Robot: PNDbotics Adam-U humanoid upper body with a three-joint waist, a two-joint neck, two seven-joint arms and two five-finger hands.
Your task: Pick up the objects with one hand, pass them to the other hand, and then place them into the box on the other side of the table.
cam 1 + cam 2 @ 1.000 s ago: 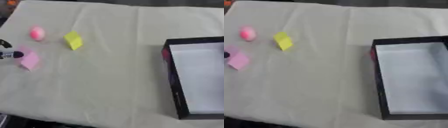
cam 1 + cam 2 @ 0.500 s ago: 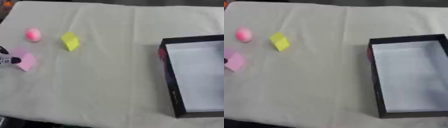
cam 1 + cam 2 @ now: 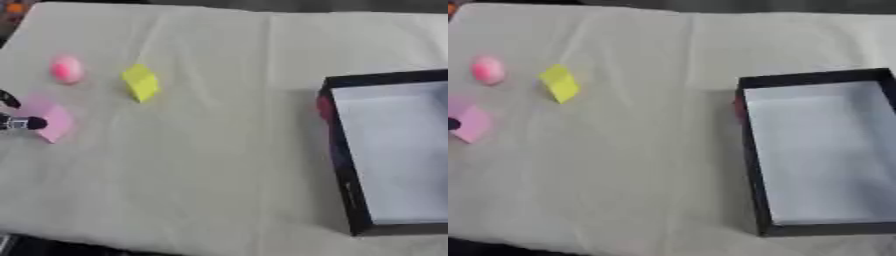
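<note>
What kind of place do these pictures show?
Probably a robot test table, not a home: a pale cloth covers it, with a black box, a yellow block and a pink ball.

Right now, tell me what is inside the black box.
The black box shows only its bare pale floor; no object lies inside. Its right part is cut off by the picture edge.
</note>
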